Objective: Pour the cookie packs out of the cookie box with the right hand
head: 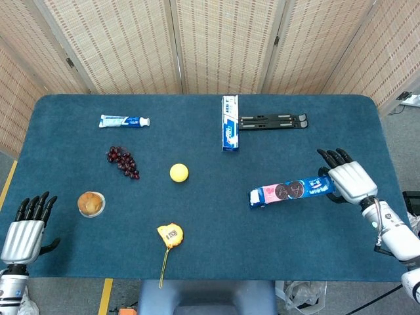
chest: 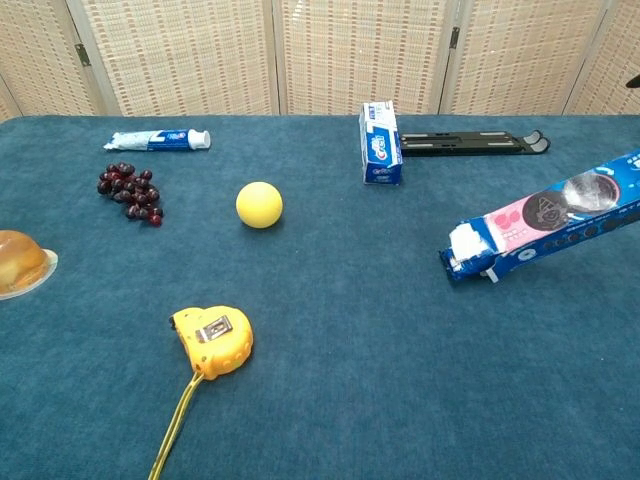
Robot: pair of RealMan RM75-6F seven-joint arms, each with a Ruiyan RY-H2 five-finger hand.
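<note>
Both hands: silver-white shell backs, black fingers. Right hand (head: 350,180) lower right, white forearm; left hand (head: 23,228) lower left.
</note>
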